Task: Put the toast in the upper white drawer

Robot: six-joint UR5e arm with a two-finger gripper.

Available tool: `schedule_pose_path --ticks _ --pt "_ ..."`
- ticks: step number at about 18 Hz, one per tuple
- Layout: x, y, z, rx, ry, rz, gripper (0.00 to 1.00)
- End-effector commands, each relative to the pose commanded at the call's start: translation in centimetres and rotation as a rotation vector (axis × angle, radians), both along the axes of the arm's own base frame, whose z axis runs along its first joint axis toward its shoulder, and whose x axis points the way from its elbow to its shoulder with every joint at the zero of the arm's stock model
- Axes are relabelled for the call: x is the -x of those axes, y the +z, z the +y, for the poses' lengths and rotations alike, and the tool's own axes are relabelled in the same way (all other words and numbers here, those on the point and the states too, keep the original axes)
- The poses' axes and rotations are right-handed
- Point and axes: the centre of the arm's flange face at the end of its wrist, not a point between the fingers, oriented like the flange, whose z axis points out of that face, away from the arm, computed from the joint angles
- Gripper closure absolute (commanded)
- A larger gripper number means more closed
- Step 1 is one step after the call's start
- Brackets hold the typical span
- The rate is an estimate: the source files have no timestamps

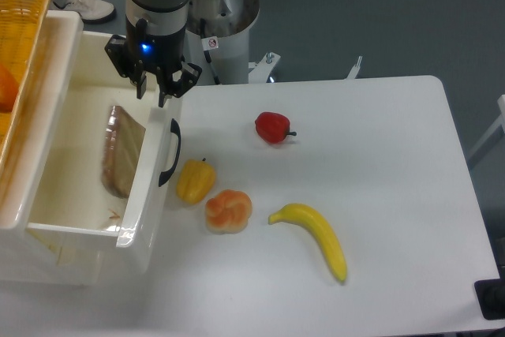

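The toast (120, 152), tan bread with a brown crust in clear plastic, is falling, tilted, into the upper white drawer (59, 219), beside the inner side of the front wall. The drawer is pulled out at the left, with its black curved handle (171, 153) on the front. My gripper (153, 94) hangs above the drawer's back right corner, above the toast and apart from it. Its fingers are spread open and hold nothing.
A yellow woven basket (20, 53) with an orange fruit sits at the far left above the drawer. On the white table (379, 179) lie a yellow pepper (195, 181), a bread roll (229, 211), a banana (316, 236) and a red pepper (272, 127).
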Motion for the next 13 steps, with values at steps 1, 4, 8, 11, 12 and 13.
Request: schedule_pose_path --ticks 1,4,8,11,12,13 --pt "0.2 0.1 -0.1 -0.001 0.003 0.001 0.55" --pt "1.6 -0.1 -0.7 0.003 0.020 0.014 0.30" --pt "3.4 -0.5 -1.7 0.042 0.049 0.045 0.00" --pt "5.7 -1.0 -1.9 0.030 0.083 0.065 0.00" --pt "6.8 -1.0 -2.3 0.029 0.103 0.087 0.00" --pt "7.8 -1.2 -2.7 0.044 0.117 0.113 0.00"
